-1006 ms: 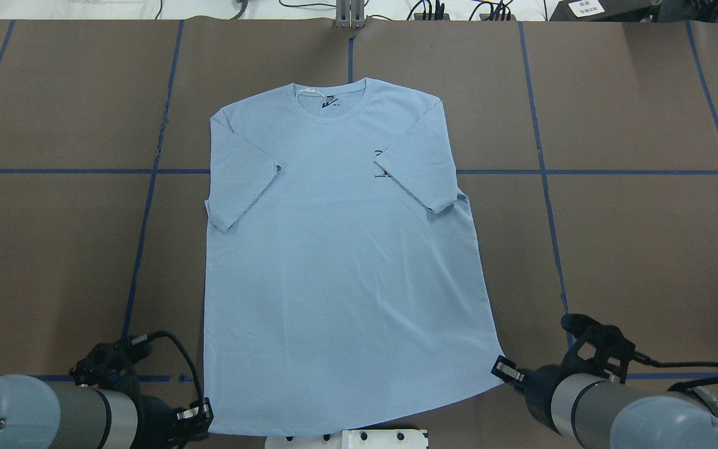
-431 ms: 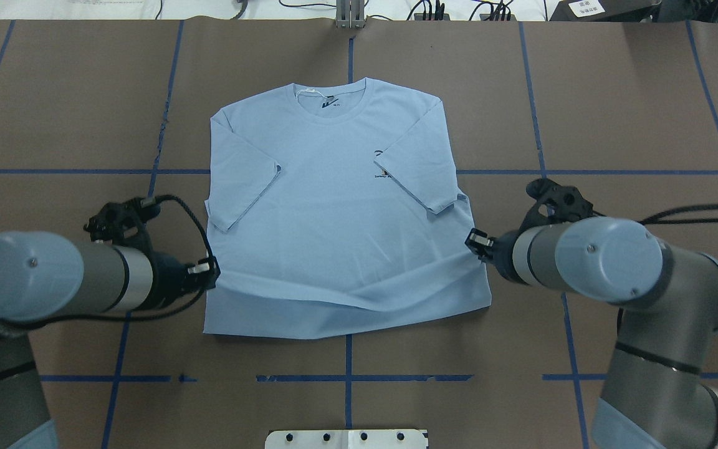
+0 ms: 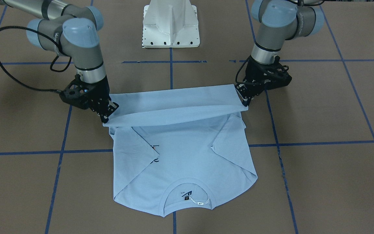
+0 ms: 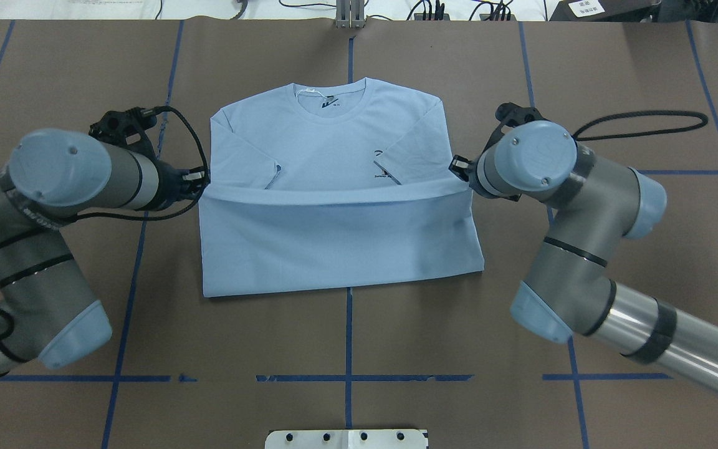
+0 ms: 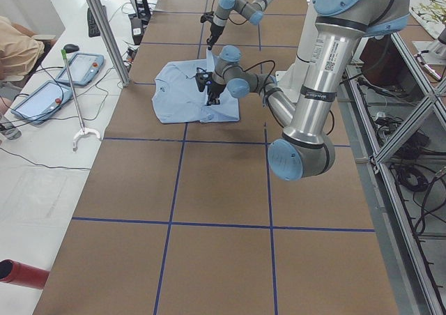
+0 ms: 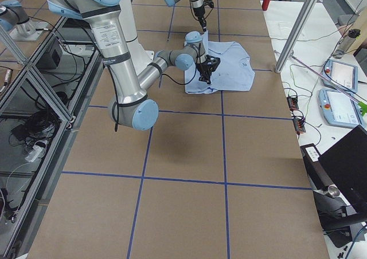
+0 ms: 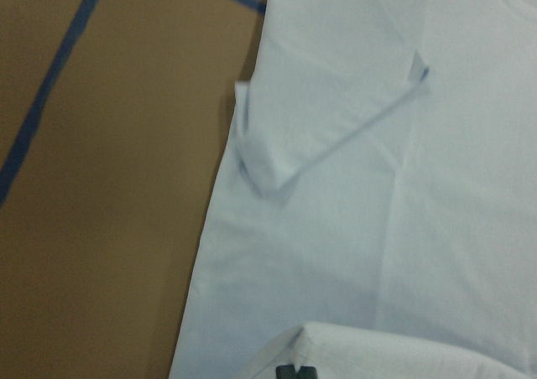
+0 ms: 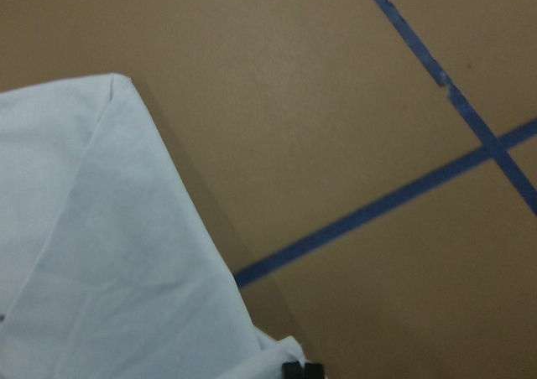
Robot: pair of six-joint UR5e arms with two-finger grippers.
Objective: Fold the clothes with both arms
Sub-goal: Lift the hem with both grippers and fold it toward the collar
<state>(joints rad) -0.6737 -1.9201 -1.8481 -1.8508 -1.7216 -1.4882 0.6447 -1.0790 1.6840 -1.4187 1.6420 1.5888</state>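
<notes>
- The light blue T-shirt [image 4: 334,243] lies in the middle of the brown desk [image 4: 646,262]. Its collar [image 4: 333,116] points toward the top of the overhead view.
- Both sleeves are folded inward over the chest. The one at the right of the overhead view [image 4: 418,149] covers part of the small chest print [image 4: 381,169].
- The hem [image 4: 334,194] is lifted and drawn over the body, forming a taut band across the shirt's middle. The doubled lower part lies flat below it in the overhead view.
- The left fingers [image 4: 199,177] sit at the band's left end in the overhead view, pinched narrow on the hem corner. The left wrist view shows their tips [image 7: 294,371] together at the bottom edge with cloth bunched on them.
- The right fingers [image 4: 459,166] are clamped on the opposite hem corner at the band's right end. Their tips [image 8: 302,369] meet under a fold of cloth.
- In the front-facing view the raised hem hangs clear of the desk between the arms.
- A dark neck label [image 4: 329,103] sits inside the collar.
- Blue tape lines [image 4: 348,337] cross the desk, and a white pedestal base [image 3: 170,24] stands at the top centre of the front-facing view.
</notes>
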